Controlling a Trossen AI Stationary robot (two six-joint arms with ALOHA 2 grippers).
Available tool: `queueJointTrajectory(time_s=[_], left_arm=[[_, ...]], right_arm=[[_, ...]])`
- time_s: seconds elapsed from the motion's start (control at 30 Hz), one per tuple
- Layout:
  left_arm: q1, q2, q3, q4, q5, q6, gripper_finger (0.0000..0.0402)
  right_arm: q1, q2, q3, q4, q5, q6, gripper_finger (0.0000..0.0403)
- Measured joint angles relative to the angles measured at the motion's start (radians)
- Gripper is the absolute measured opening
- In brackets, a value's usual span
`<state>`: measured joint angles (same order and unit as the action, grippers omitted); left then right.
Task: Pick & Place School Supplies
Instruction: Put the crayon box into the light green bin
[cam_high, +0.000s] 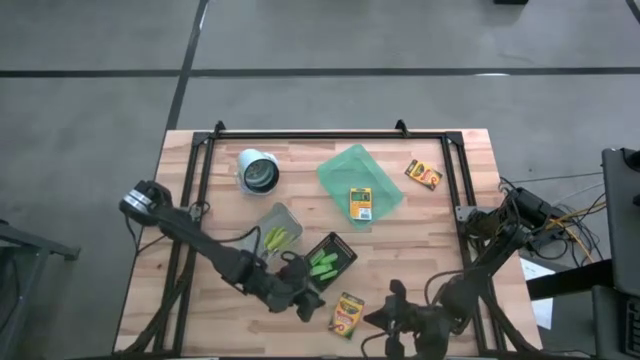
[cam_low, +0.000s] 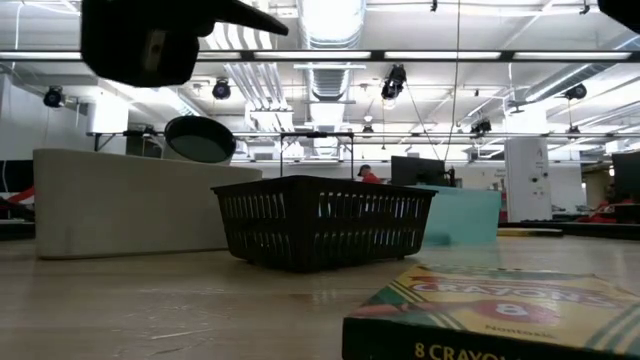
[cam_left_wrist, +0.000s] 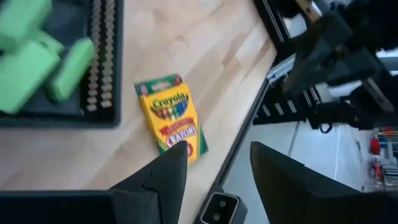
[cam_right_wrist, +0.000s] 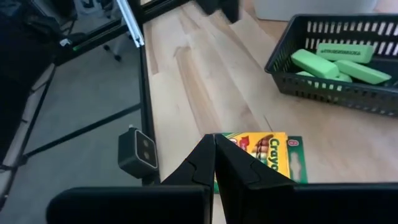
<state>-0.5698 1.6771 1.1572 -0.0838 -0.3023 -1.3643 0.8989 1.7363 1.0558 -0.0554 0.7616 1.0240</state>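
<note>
A yellow-and-green crayon box (cam_high: 346, 314) lies flat near the table's front edge, also seen in the low view (cam_low: 500, 310). My left gripper (cam_high: 305, 300) hovers just to its left with its fingers open (cam_left_wrist: 214, 168); the box (cam_left_wrist: 171, 121) lies beyond them. My right gripper (cam_high: 378, 318) hangs just right of the box with its fingers shut (cam_right_wrist: 214, 158), empty, above the box's near end (cam_right_wrist: 267, 155). A black basket (cam_high: 328, 260) holds several green sticks (cam_right_wrist: 339, 62). A second crayon box (cam_high: 360, 203) lies on the green tray (cam_high: 340, 170), a third (cam_high: 423, 174) on the table.
A clear bin (cam_high: 278, 232) with yellow-green items stands left of the basket. A white cup (cam_high: 258, 172) lies at the back left. A black frame (cam_high: 320, 135) runs around the table's edges. A small camera (cam_right_wrist: 138, 152) sits at the front edge.
</note>
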Motion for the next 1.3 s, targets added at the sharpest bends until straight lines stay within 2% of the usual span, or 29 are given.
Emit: queueJointTrajectory(time_s=[0.43, 0.57, 0.77, 0.93, 1.07, 1.3], left_arm=[[-0.049, 0.138, 0.0, 0.121, 0.02, -0.045, 0.0181], [-0.048, 0.171, 0.006, 0.14, 0.055, -0.056, 0.0181], [-0.048, 0.174, 0.009, 0.143, 0.052, -0.055, 0.0181], [-0.047, 0.178, 0.009, 0.142, 0.051, -0.056, 0.0181], [-0.046, 0.183, 0.009, 0.144, 0.043, -0.057, 0.0181], [-0.04, 0.199, 0.016, 0.203, 0.016, -0.041, 0.0181]], right_arm=[[0.0, 0.038, -0.046, 0.01, -0.002, 0.047, 0.0008], [0.0, 0.125, 0.007, 0.012, -0.014, 0.063, 0.0008], [-0.002, 0.258, 0.117, 0.008, -0.007, -0.007, 0.0008], [-0.008, 0.354, 0.185, 0.007, -0.001, 0.03, 0.0008], [-0.01, 0.392, 0.224, -0.032, 0.02, 0.072, 0.0008], [-0.013, 0.399, 0.269, -0.21, 0.027, 0.137, 0.0008]])
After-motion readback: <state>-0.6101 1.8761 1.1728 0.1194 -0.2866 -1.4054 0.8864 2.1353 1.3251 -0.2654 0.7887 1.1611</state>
